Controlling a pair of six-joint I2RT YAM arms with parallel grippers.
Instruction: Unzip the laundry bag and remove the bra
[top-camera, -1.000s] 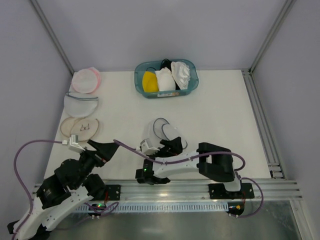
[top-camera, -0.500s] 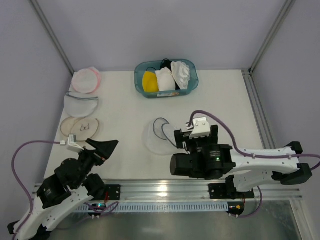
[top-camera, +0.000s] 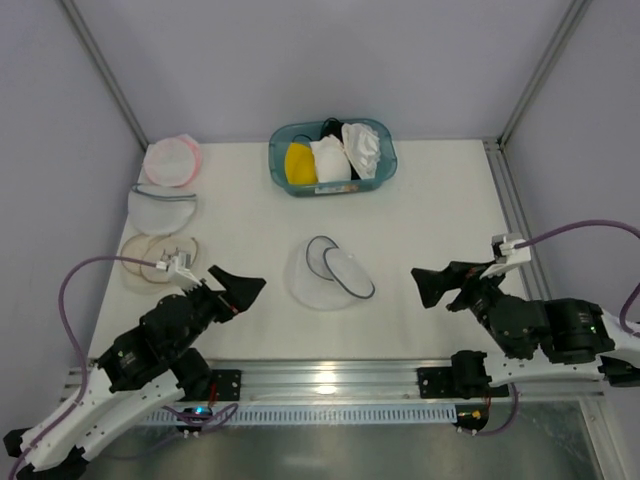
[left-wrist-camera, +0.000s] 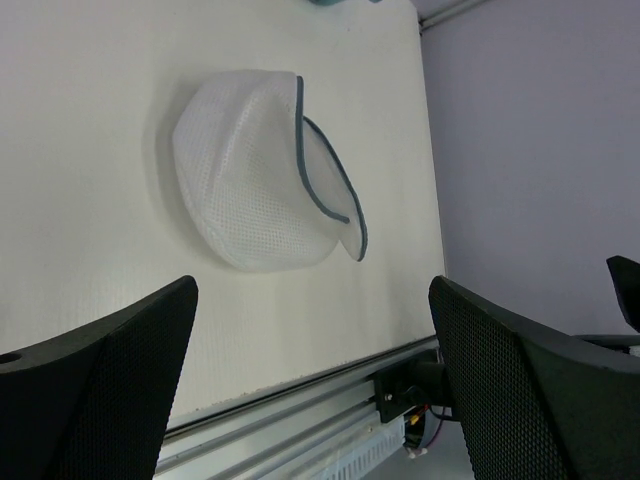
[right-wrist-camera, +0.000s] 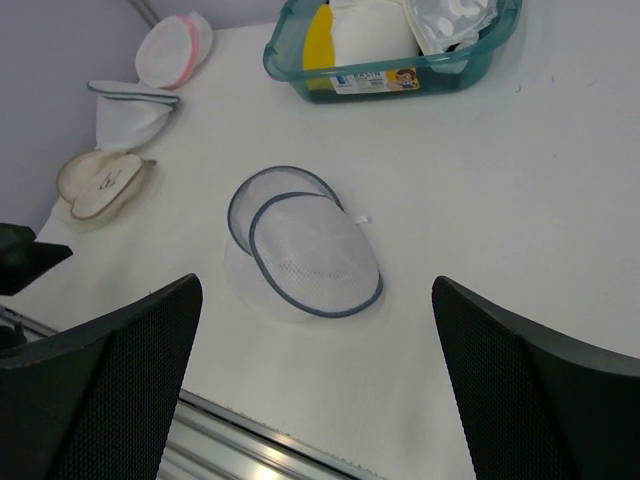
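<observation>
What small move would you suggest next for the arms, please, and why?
Probably bring the right tool toward the laundry bag: it and the left tool hang open, clear of the bag, whose grey-blue rim looks parted; whether the bra is inside cannot be told.

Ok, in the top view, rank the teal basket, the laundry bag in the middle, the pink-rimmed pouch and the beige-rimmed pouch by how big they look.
1. teal basket
2. laundry bag
3. beige-rimmed pouch and pink-rimmed pouch: too alike to rank; the beige one lies spread out and looks slightly wider.
</observation>
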